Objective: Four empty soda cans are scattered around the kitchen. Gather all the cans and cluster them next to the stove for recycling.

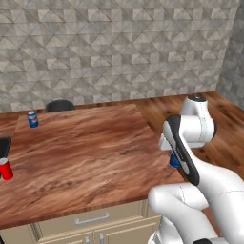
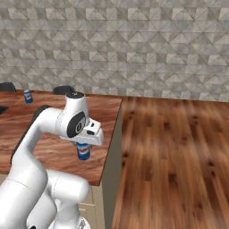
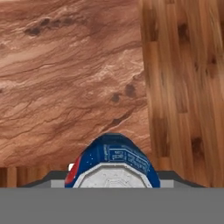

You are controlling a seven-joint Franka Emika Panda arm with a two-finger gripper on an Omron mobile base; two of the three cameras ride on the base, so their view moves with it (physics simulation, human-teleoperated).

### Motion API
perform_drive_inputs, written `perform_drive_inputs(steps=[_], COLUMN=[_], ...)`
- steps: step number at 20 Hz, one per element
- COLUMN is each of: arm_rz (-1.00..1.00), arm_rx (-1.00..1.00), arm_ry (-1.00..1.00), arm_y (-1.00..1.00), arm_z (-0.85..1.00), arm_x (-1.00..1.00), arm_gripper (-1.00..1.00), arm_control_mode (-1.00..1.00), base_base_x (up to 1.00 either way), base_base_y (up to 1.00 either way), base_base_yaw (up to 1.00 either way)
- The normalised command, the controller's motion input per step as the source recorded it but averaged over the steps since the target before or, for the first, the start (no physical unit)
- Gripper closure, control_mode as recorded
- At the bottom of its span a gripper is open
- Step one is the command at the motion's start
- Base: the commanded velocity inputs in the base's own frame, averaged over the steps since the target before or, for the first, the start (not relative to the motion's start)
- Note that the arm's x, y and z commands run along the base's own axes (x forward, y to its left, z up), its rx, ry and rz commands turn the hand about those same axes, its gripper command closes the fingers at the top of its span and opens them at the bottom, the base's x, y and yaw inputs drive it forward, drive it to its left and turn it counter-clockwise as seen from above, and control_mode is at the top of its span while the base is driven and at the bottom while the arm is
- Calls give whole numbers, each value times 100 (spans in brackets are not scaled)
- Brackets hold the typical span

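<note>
My gripper (image 2: 83, 146) points down over the right end of the reddish-brown countertop (image 2: 53, 147), shut on a blue soda can (image 2: 82, 151). The same can peeks out behind my forearm (image 1: 175, 161) and sits close up in the hand view, silvery top facing the camera (image 3: 113, 162). I cannot tell whether its base touches the wood. A second blue soda can (image 1: 32, 119) (image 2: 27, 96) stands upright near the far left corner of the counter. At the left edge stands a red soda can (image 1: 5, 168). The stove's black top just shows at the left edge.
The counter's right edge (image 2: 112, 138) drops to wood floor (image 2: 170, 152) just beside the held can. Dark stool seats (image 1: 59, 106) (image 2: 64, 90) sit behind the counter under the grey tiled wall. The dark flat stove top is cut off at the left edge.
</note>
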Motion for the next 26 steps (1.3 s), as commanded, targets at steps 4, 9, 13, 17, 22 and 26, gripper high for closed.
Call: perform_drive_inputs(steps=[4, 9, 13, 17, 22, 26], arm_rz=[0, 0, 0, 0, 0, 0], arm_rx=[0, 0, 0, 0, 0, 0], arm_ry=[0, 0, 0, 0, 0, 0], arm_y=[0, 0, 0, 0, 0, 0], arm_z=[0, 0, 0, 0, 0, 0], arm_x=[0, 0, 0, 0, 0, 0], arm_gripper=[100, 100, 100, 100, 100, 100], arm_control_mode=[100, 100, 100, 100, 100, 100], base_base_x=[-19, -70, -88, -62, -34, -3], base_base_y=[1, 50, 100, 100, 100, 100], base_base_yaw=[0, 0, 0, 0, 0, 0])
